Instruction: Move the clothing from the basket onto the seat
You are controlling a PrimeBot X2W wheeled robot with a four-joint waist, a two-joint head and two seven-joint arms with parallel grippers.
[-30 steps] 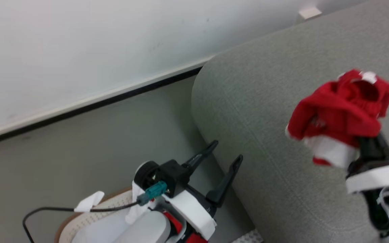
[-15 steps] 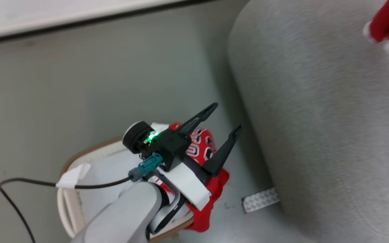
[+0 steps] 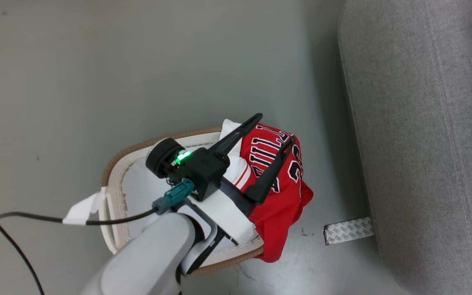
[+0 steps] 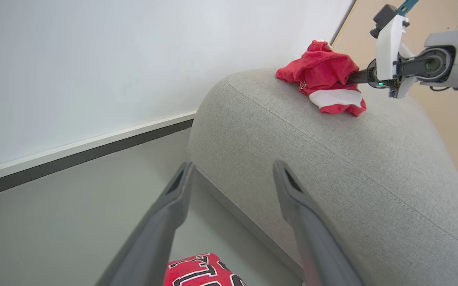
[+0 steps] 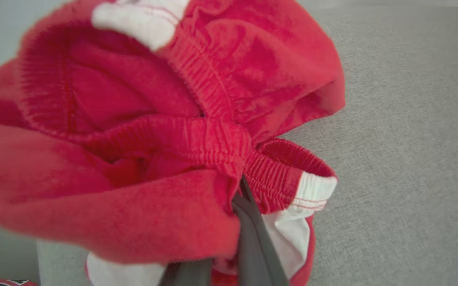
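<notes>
**Red jersey under my open left fingers, right arm busy on the seat**

Red is what I'm steering on. The red jersey with black-and-white lettering and numbers point(image 3: 283, 200) lies half in the cream-white perforated plastic basket with the brown rim band point(image 3: 154, 141). It is draped over the rim on the side facing the large grey woven-fabric seat point(image 3: 424, 143), with one end hanging outside.

My left gripper point(image 3: 275, 129) hovers right above it, the two long dark fingers spread wide with nothing between them. From the head camera they straddle the lettering. From the left wrist, the jersey peeks in at the bottom edge between the fingers, so it lies below the tips. The fingers point past it toward the seat. I'd judge the pick needs a tilt down, not a reach forward.

The jersey's long axis seems to run along the rim, across the line of my fingers, which favours pinching a fold.

Over on the seat, my right gripper point(image 5: 241, 198) is clamped on the elastic waistband of the other red garment with white trim bands point(image 5: 153, 139), at the seat's top. That arm is well away, so the left one takes the jersey.
</notes>
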